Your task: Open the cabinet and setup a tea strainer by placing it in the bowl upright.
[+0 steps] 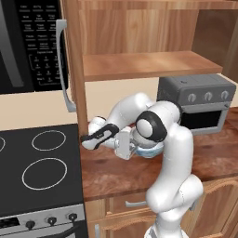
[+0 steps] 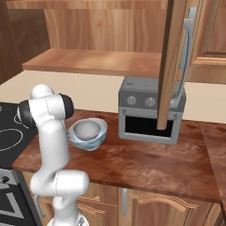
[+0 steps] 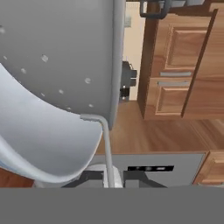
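**Strainer sits in the bowl, hand low at its rim**

I'm looking at the cabinet (image 1: 139, 60) with both doors swung wide, the shelf bare. The left door's edge stands just beside my forearm, and the right door's edge hangs in front of the toaster oven (image 2: 150, 110). The bowl (image 2: 89, 134) stands on the table (image 2: 145, 163) between the stove (image 1: 39, 172) and the toaster oven, close to the table's left edge. The tea strainer (image 2: 87, 129) rests inside it, mesh cup opening up. In the hand view, the strainer's thin handle (image 3: 106, 148) runs down between my fingertips. The hand (image 1: 125, 145) sits tight against the bowl's left side; I cannot tell whether it grips the handle or stands slightly apart. Open table lies to the right, in front of the oven.
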You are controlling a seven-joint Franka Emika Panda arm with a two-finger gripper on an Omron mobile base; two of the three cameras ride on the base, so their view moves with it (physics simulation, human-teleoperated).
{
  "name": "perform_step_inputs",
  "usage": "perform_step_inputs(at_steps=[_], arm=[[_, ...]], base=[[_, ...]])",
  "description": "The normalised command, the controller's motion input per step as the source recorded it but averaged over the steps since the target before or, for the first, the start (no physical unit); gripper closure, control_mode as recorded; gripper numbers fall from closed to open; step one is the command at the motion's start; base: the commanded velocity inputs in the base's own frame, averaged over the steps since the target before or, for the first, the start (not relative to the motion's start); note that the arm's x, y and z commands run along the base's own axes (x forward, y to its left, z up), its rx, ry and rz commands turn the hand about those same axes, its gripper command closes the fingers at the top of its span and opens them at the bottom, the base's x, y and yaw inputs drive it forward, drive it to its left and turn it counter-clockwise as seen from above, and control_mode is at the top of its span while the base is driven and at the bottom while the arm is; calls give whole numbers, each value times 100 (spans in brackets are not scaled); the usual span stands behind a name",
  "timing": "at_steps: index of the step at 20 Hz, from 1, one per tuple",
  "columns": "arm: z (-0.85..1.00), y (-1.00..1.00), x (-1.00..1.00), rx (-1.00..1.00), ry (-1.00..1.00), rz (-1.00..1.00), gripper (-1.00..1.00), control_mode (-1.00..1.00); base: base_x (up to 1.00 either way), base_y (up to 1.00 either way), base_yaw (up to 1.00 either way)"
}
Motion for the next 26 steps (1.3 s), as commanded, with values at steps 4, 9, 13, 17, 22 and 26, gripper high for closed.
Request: perform_step_inputs(at_steps=[4, 9, 13, 17, 22, 26], arm=[[0, 0, 0, 0, 0, 0, -100, -100], [0, 0, 0, 0, 0, 0, -100, -100], [0, 0, 0, 0, 0, 0, -100, -100], [0, -11, 0, 5, -1, 0, -100, -100], [0, -7, 3, 25, -3, 4, -100, -100], [0, 0, 6, 32, -1, 10, -100, -100]], base=[[0, 0, 0], [0, 0, 0], [0, 0, 0], [0, 0, 0], [0, 0, 0], [0, 0, 0]])
